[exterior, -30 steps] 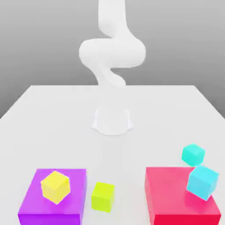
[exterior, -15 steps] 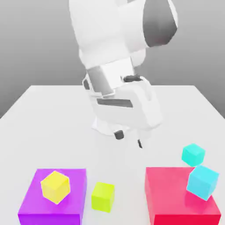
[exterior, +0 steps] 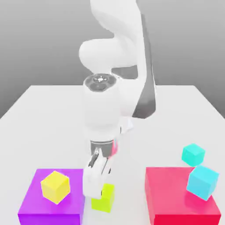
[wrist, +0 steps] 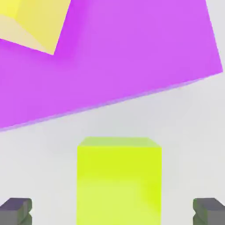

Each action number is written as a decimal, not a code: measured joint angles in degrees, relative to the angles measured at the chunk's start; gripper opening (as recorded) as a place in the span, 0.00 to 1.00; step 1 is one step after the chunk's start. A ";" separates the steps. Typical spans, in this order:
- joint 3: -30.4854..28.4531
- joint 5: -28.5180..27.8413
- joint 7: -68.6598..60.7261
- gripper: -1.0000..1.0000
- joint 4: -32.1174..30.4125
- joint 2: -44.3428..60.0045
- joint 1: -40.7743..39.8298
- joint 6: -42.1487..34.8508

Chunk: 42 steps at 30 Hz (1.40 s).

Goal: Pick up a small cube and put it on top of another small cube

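Nearest the camera in the exterior view, the small cube [exterior: 105, 200], lime yellow-green, sits on the table [exterior: 52, 114] just right of the purple block [exterior: 50, 208], in the gap between that block and the red block [exterior: 176, 197]. The gripper [exterior: 97, 186] hangs directly over it, pointing down, its white body covering the cube's left part from this angle. The hand view settles the key relation: the lime cube [wrist: 118, 180] lies centred between the two dark fingertips [wrist: 16, 210], which stand wide apart with clear table showing on either side, so the gripper is open and empty, touching nothing that can be seen. The cube has no long axis; its faces look roughly square to the fingers. Judged from this, the coming move is a straight descent, then a squeeze. A pure-yellow cube [exterior: 56, 186] rests on the purple block, close by on the left; a cyan cube [exterior: 202, 181] rests tilted on the red block, and another cyan cube [exterior: 193, 154] lies on the table behind it. A second ago the arm stood coiled upright at the far base; half a second ago the hand was mid-swing above the table's middle. No cube or block has shifted.
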 joint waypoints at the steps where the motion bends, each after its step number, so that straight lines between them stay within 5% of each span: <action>1: 0.80 0.93 -0.68 0.50 0.25 1.35 -0.60 1.07; 4: 4.16 3.34 -2.46 0.50 0.96 5.61 -3.45 4.35; 5: 4.89 3.87 -2.84 0.00 1.10 6.51 -4.08 5.04; 12: 4.83 3.82 -2.81 0.00 1.10 6.44 -4.02 5.13; 22: -0.22 -4.09 1.76 0.00 -0.33 -5.07 -0.46 -4.82; 42: 15.91 -10.86 -54.22 0.00 20.23 -3.00 5.74 -28.89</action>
